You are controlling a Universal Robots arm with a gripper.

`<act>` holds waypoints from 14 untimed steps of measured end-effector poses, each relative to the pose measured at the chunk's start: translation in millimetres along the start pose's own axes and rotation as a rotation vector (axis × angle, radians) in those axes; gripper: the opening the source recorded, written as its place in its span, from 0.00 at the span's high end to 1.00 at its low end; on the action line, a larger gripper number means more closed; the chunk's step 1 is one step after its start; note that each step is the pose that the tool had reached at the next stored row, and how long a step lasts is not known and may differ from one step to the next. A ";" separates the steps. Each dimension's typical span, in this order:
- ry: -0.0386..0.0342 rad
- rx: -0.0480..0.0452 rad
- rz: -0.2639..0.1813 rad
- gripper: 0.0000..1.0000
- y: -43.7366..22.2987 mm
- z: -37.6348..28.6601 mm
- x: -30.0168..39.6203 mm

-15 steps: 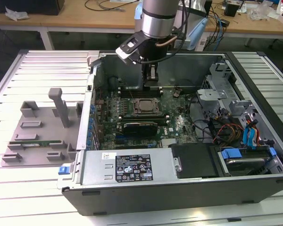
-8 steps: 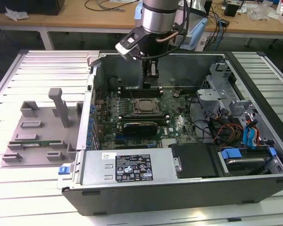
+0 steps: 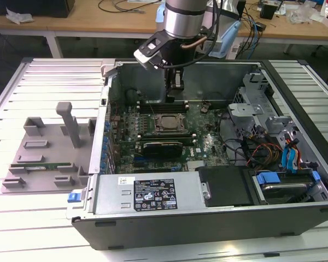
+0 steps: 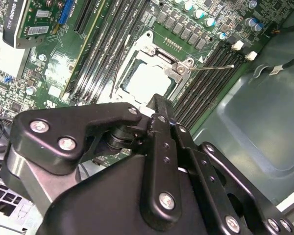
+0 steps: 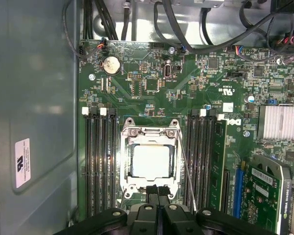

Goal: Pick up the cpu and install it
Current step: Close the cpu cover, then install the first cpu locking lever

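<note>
So the small flat square cpu with the shiny silver-grey metal top point(image 5: 152, 161) isn't in the tool at all. It's lying flat in the silver metal socket frame point(image 5: 130, 132) on the green motherboard point(image 5: 152, 93), inside the open black and grey computer case point(image 3: 208, 218).

The black metal tool point(image 5: 158, 190) looks clenched: in the first wrist view the two tips are pressed together and I can't see anything between them. The tips hang just beside one edge of the socket frame, so the cpu lies straight ahead of them and a bit lower, near but apart. In the exterior view the tool comes down over the far side of the socket. The chip is square, so it has no real long axis. The frame around it runs parallel to the black memory slots point(image 5: 99, 161) flanking it on both sides.

A thin bare wire lever point(image 5: 186, 171) runs along one side of the frame. Can't tell if it's latched.

Textures: glossy lid, stamped metal frame, matte tool links with bright screw heads. A long black card point(image 3: 163, 146) sits near the socket, and a grey plastic tray with upright posts point(image 3: 49, 144) rests on the pale slatted counter point(image 3: 22, 87) at the exterior view's left.
</note>
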State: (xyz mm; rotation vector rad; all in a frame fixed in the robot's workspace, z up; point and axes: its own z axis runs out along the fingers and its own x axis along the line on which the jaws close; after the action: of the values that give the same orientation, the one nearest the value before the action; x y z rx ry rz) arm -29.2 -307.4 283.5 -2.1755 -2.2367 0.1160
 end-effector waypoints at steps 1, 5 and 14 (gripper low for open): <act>0.0000 0.0000 0.000 0.89 0.0 -0.1 0.0; 0.0000 0.0000 0.000 0.89 0.0 -0.4 0.0; -0.0119 -0.0067 -0.177 0.89 0.0 -0.4 0.0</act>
State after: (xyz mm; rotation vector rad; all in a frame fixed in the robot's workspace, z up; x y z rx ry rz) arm -29.2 -307.4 283.9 -1.9726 -2.4261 0.1185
